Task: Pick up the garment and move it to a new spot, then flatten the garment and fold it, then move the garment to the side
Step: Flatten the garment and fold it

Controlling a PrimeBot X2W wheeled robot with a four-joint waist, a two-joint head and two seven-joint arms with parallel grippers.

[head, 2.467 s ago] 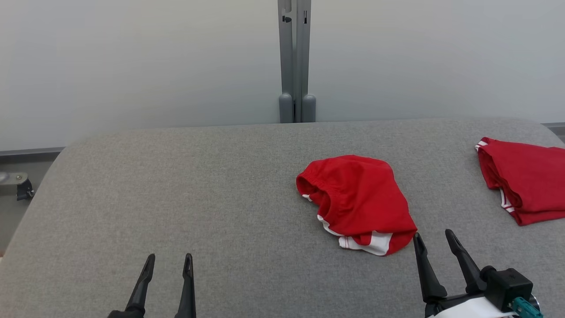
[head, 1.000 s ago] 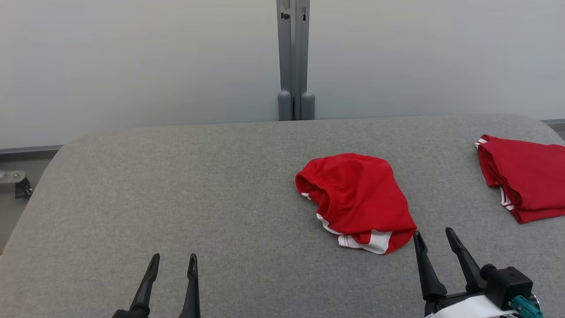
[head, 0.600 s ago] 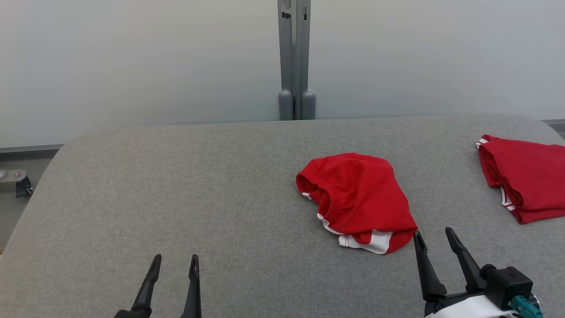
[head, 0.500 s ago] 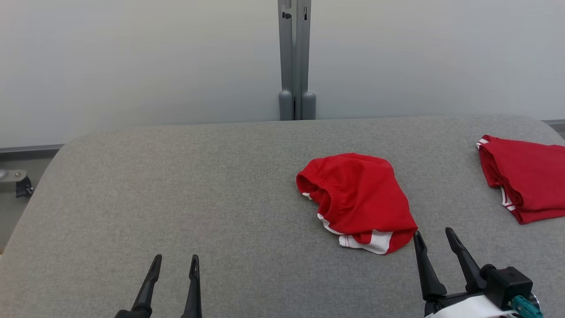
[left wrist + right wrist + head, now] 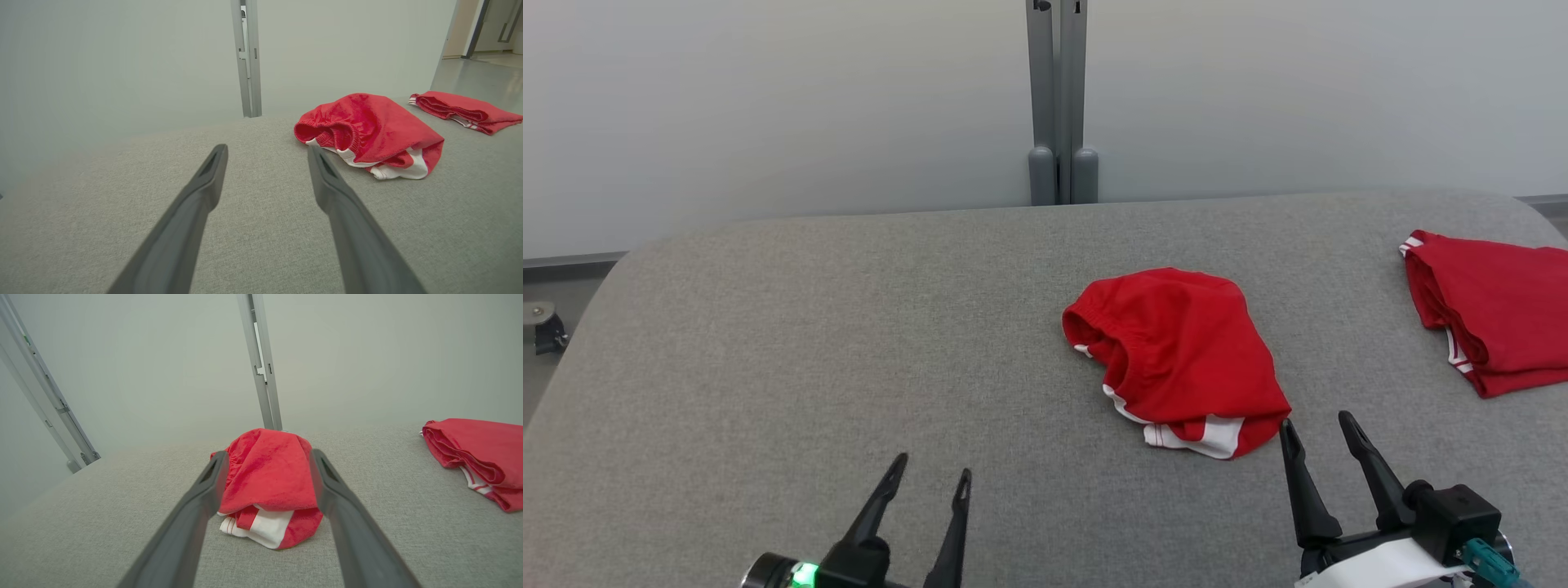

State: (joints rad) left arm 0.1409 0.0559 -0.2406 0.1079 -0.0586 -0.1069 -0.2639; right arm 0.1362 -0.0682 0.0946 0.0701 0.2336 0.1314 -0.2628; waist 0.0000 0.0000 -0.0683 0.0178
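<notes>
A crumpled red garment with white trim lies on the grey table, right of centre; it is also in the left wrist view and the right wrist view. My right gripper stands open just near and right of its white-trimmed corner, not touching it. My left gripper is open over bare table, well to the garment's left. Nothing is between either pair of fingers.
A second red garment, folded, lies at the table's far right edge. A grey metal post stands behind the table against a pale wall. The table's left half is bare grey cloth.
My left gripper has moved right and forward, toward the garment. The head camera has tipped a little, shifting the whole picture up. The garment and my right gripper have stayed put.
</notes>
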